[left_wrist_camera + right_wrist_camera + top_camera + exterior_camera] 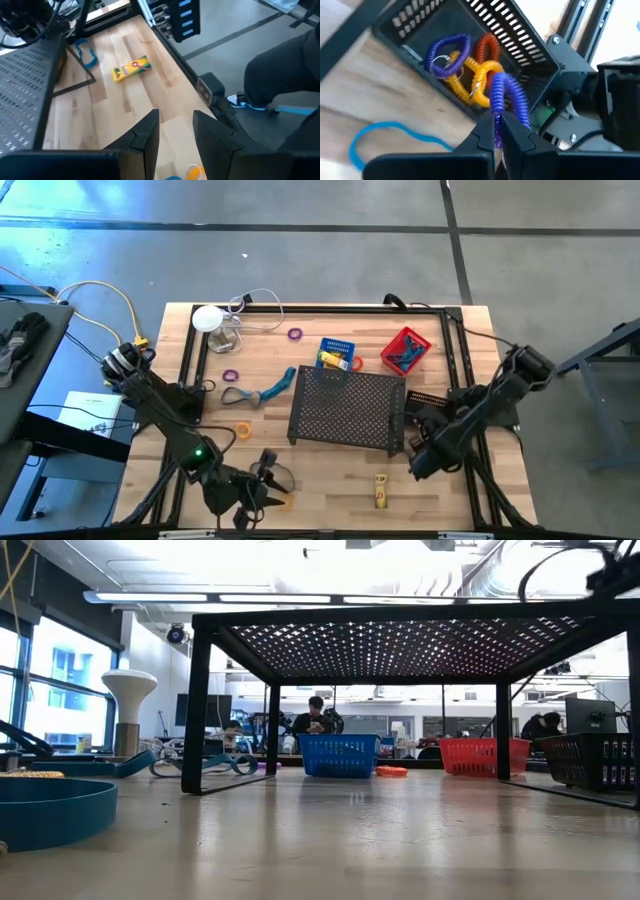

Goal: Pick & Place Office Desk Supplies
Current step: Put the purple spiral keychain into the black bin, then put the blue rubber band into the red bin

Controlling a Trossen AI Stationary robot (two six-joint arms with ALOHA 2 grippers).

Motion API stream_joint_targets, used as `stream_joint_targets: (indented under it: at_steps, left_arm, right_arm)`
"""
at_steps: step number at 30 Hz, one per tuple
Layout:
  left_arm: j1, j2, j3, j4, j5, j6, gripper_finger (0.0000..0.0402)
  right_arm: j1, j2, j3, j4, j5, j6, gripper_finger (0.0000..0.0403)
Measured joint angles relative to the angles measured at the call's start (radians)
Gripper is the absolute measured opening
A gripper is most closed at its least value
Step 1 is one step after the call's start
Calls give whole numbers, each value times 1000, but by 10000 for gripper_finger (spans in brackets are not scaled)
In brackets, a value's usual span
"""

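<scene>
risk sits with the right claw [495, 131], pinched shut on a purple coil wrist band [507, 97] over the black slotted basket [530, 55] at three o'clock on the tabletop [330, 480]. that coil looks tangled with the others, so lifting may drag them out. the left claw [175, 132], half-spread and empty, waits at seven o'clock; the crayon box [131, 69] lies ahead of it.
</scene>
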Motion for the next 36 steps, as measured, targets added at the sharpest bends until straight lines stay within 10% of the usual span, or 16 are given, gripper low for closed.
stream_joint_targets:
  at_steps: [17, 25, 36]
  left_arm:
    - [29, 0, 0, -8, -2, 1, 113]
    - [29, 0, 0, -9, -1, 1, 113]
    - [31, 0, 0, -21, 25, 0, 113]
  right_arm:
    - [-41, -18, 10, 30, -48, -131, 186]
    - [45, -18, 66, 245, -195, -239, 184]
    - [143, 49, 49, 356, -86, -225, 166]
